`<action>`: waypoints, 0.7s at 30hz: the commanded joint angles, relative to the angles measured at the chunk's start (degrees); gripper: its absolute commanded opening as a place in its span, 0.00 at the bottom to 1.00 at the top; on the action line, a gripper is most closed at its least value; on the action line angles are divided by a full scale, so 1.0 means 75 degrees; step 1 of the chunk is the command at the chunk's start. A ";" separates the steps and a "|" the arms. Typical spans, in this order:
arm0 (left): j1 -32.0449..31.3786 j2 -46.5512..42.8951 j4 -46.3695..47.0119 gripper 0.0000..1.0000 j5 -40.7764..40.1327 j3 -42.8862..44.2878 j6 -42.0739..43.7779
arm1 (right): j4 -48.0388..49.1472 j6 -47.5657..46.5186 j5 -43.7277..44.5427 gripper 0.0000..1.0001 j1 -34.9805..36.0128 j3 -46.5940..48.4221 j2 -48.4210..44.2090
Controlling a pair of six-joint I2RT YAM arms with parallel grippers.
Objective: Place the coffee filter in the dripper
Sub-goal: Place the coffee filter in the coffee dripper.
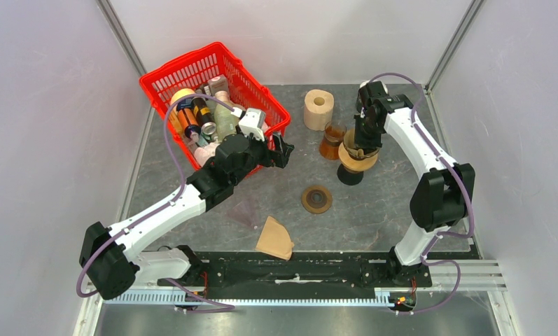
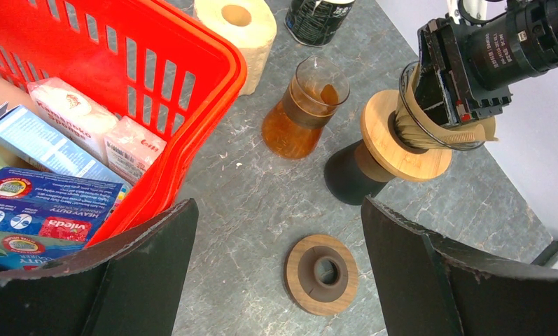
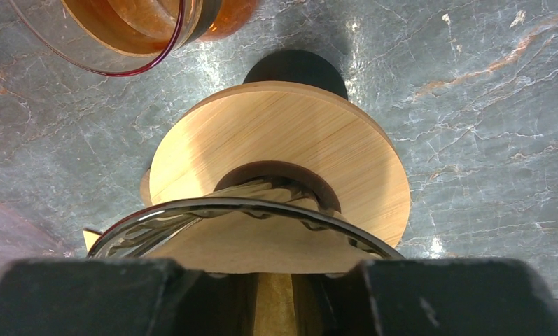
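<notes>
The dripper point(image 1: 358, 159) is a glass cone in a wooden collar point(image 3: 290, 133) on a black base, standing at the back right of the table. A brown paper coffee filter point(image 3: 262, 245) sits in the cone, one edge sticking out past the rim point(image 2: 480, 131). My right gripper point(image 3: 272, 269) hangs straight over the cone point(image 1: 363, 140), its fingers slightly apart and opening at the filter's upper edge. My left gripper point(image 2: 279, 210) hovers wide open and holds nothing, next to the basket's corner point(image 1: 281, 150). A second flat brown filter point(image 1: 274, 238) lies near the front edge.
A red basket point(image 1: 213, 105) full of packages stands at the back left. Close to the dripper are a glass carafe of amber liquid point(image 2: 304, 108), a paper roll point(image 1: 318, 108) and a black can point(image 2: 318, 17). A wooden ring point(image 2: 323, 273) lies mid-table, a pinkish film point(image 1: 246, 210) beside it.
</notes>
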 commanded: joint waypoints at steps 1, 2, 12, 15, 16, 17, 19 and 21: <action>0.0027 -0.0024 0.0241 0.93 -0.0083 -0.0011 0.0014 | -0.0056 0.0053 -0.0005 0.30 0.0033 0.0222 -0.0269; 0.0033 -0.0027 0.0241 0.93 -0.0077 -0.0005 0.0008 | -0.0057 0.0065 -0.0005 0.31 0.0024 0.0260 -0.0308; 0.0023 -0.0072 0.0250 0.93 -0.0027 -0.0017 0.0002 | -0.0125 0.0160 0.0374 0.41 0.0036 0.0383 -0.0658; 0.0022 -0.0074 0.0253 0.93 -0.0013 -0.0017 0.0002 | -0.0150 0.0194 0.0451 0.43 0.0034 0.0459 -0.0776; 0.0030 -0.0084 0.0251 0.93 -0.0003 -0.0017 0.0003 | -0.0161 0.0194 0.0469 0.43 0.0033 0.0487 -0.0821; 0.0034 -0.0090 0.0253 0.93 0.0002 -0.0017 -0.0008 | -0.0173 0.0194 0.0495 0.43 0.0038 0.0525 -0.0861; 0.0023 -0.0108 0.0253 0.93 0.0016 -0.0011 -0.0008 | -0.0178 0.0192 0.0541 0.46 0.0027 0.0590 -0.0995; 0.0023 -0.0132 0.0253 0.93 0.0028 -0.0028 -0.0021 | -0.0176 0.0204 0.0558 0.47 0.0025 0.0659 -0.1180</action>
